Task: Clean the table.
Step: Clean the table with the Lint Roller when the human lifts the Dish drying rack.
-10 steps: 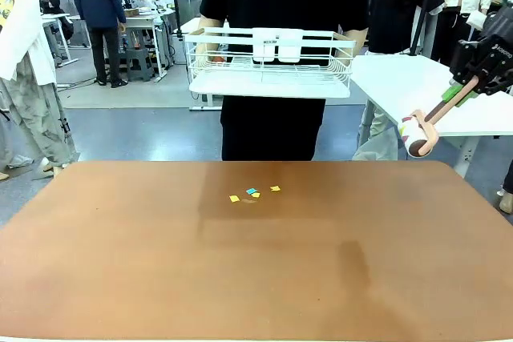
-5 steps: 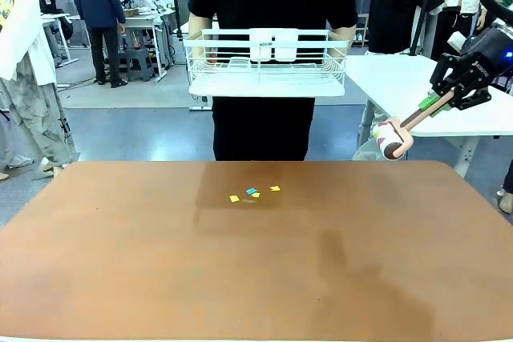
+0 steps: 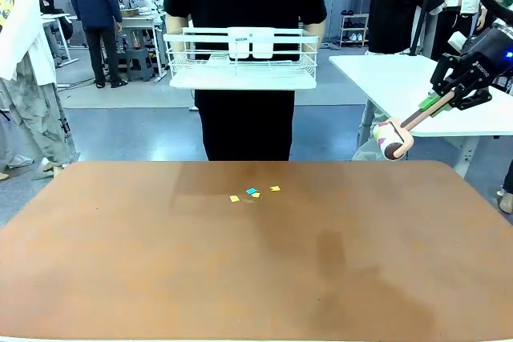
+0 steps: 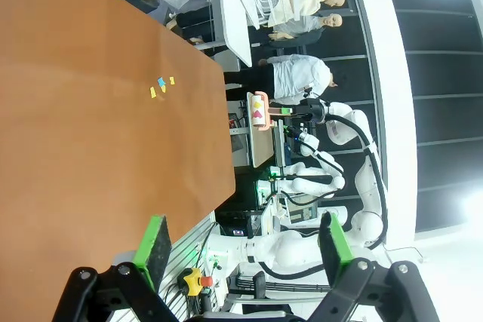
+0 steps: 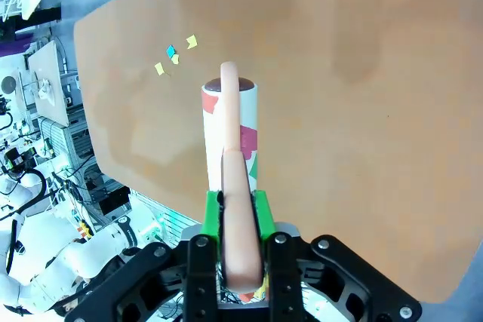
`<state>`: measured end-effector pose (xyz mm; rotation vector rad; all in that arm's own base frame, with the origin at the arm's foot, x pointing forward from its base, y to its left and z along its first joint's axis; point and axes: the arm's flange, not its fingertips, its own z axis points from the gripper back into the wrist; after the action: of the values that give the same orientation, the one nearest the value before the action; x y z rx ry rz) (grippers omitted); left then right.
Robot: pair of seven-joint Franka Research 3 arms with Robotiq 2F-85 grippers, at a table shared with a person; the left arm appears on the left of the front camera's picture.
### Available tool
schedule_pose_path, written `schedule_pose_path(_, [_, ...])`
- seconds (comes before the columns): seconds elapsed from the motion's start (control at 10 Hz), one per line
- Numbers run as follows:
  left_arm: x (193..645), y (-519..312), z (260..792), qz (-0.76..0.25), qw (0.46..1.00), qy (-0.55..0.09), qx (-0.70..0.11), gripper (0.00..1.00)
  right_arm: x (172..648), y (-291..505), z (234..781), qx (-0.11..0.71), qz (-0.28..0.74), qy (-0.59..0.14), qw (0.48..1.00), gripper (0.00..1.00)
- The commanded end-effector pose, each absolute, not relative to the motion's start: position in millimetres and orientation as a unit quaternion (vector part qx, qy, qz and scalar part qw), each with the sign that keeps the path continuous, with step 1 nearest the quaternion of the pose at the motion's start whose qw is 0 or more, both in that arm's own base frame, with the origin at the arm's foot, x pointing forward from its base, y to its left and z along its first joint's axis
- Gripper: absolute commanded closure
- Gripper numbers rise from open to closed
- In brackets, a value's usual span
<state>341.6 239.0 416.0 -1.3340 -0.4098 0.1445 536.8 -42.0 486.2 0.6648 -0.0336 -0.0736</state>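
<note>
The reddish-brown table [image 3: 160, 262] carries a few small yellow and blue paper scraps [image 3: 255, 192] near its far middle. Above the table's far right corner my right gripper [image 3: 441, 101] is shut on the pink handle of a lint roller [image 3: 390, 138], whose head hangs in the air over the table. In the right wrist view the right gripper [image 5: 240, 213] clamps the lint roller [image 5: 230, 122] high over the table [image 5: 355, 73], with the scraps [image 5: 175, 54] beyond it. My left gripper [image 4: 243, 243] is open with nothing between its pads, looking along the table [image 4: 90, 126] toward the scraps [image 4: 161, 84].
A person at the far side holds a white wire basket [image 3: 240, 58] above the floor behind the table's far edge. A smaller white-topped table [image 3: 417, 78] stands at the back right, under the right arm. Other people stand farther off.
The right gripper carried the lint roller left and slightly down, then held still. The person has shifted the wire basket to the left.
</note>
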Motion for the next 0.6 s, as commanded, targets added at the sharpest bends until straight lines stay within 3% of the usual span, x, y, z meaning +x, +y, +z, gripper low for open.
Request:
schedule_pose_path(0.0, [338.8,240.1,416.6,0.066,0.761,-0.192,-0.617,0.00,535.2,-40.6,488.6,0.322,-0.031,-0.015,0.946,0.79])
schedule_pose_path(0.5, [338.8,240.1,416.6,0.066,0.761,-0.192,-0.617,0.00,535.2,-40.6,488.6,0.322,-0.031,-0.015,0.946,0.79])
